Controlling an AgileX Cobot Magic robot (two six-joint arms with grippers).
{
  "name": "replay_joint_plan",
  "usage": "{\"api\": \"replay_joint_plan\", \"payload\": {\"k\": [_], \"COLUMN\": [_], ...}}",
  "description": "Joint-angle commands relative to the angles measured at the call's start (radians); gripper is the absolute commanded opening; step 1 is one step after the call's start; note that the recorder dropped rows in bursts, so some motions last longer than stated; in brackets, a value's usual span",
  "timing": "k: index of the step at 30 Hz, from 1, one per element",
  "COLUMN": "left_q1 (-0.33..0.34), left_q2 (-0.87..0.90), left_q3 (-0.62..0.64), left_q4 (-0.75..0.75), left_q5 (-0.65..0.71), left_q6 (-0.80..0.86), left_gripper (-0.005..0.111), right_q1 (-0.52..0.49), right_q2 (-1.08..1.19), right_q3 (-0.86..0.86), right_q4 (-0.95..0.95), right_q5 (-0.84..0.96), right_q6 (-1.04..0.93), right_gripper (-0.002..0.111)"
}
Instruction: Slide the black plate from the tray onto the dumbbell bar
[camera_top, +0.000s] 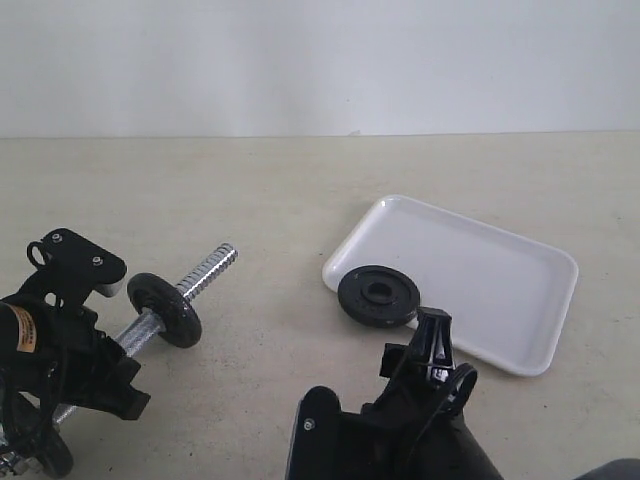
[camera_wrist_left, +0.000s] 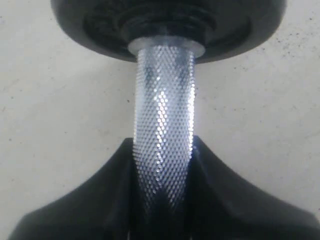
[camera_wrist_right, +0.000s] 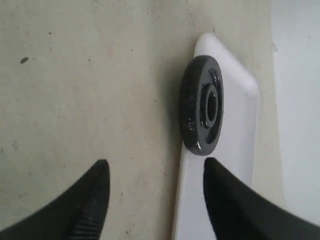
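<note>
The black plate (camera_top: 378, 296) lies on the near left rim of the white tray (camera_top: 500, 280), partly overhanging it. In the right wrist view the black plate (camera_wrist_right: 201, 112) sits on the tray's edge (camera_wrist_right: 240, 130), just ahead of my open right gripper (camera_wrist_right: 156, 172), whose fingers straddle the rim. My right gripper (camera_top: 425, 345) stands a little in front of the plate. The dumbbell bar (camera_top: 205, 270) lies at the left, its threaded end free, with a black disc (camera_top: 165, 309) on it. My left gripper (camera_wrist_left: 162, 165) is shut on the bar's knurled middle (camera_wrist_left: 165, 100).
The beige tabletop (camera_top: 270, 200) stretches between the bar's threaded end and the tray. A pale wall rises behind the table's far edge. Near the bottom left corner a second black disc (camera_top: 40, 455) shows on the bar's near end.
</note>
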Motion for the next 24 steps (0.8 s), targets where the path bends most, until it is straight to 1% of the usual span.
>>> {"api": "replay_joint_plan", "payload": {"k": [1, 2, 5, 8, 9, 11, 13, 14, 15, 24], "left_q1": [0.0, 0.0, 0.0, 0.0, 0.0, 0.0, 0.0, 0.0, 0.0, 0.0], "left_q2": [-0.03, -0.03, -0.03, -0.03, -0.03, -0.03, -0.03, -0.03, -0.03, -0.03], "left_q3": [-0.033, -0.033, -0.033, -0.033, -0.033, -0.033, -0.033, -0.033, -0.033, -0.033], "left_q4": [-0.003, -0.003, -0.003, -0.003, -0.003, -0.003, -0.003, -0.003, -0.003, -0.003], "left_q5": [-0.358, -0.358, -0.358, -0.358, -0.358, -0.36, -0.362, -0.36, -0.36, -0.36], "left_q6": [-0.003, -0.003, -0.003, -0.003, -0.003, -0.003, -0.003, -0.003, -0.003, -0.003], "left_gripper": [0.004, 0.004, 0.004, 0.004, 0.004, 0.004, 0.004, 0.004, 0.004, 0.004], "right_q1": [-0.063, -0.093, -0.126, -0.126, -0.126, -0.126, -0.126, -0.116, -0.116, -0.118], "right_q2": [-0.001, -0.001, -0.001, -0.001, 0.003, 0.045, 0.119, 0.123, 0.123, 0.126], "right_q3": [0.004, 0.004, 0.004, 0.004, 0.004, 0.004, 0.002, -0.005, -0.013, -0.1], "right_q4": [-0.001, -0.001, -0.001, -0.001, -0.001, -0.001, -0.001, -0.001, -0.001, -0.001], "right_q5": [-0.021, -0.021, -0.052, -0.072, -0.09, -0.09, -0.076, 0.003, 0.01, -0.052], "right_q6": [0.042, 0.04, 0.037, 0.037, 0.037, 0.034, 0.055, 0.093, 0.093, 0.045], "right_gripper": [0.061, 0.061, 0.061, 0.06, 0.057, 0.055, 0.055, 0.057, 0.058, 0.058]}}
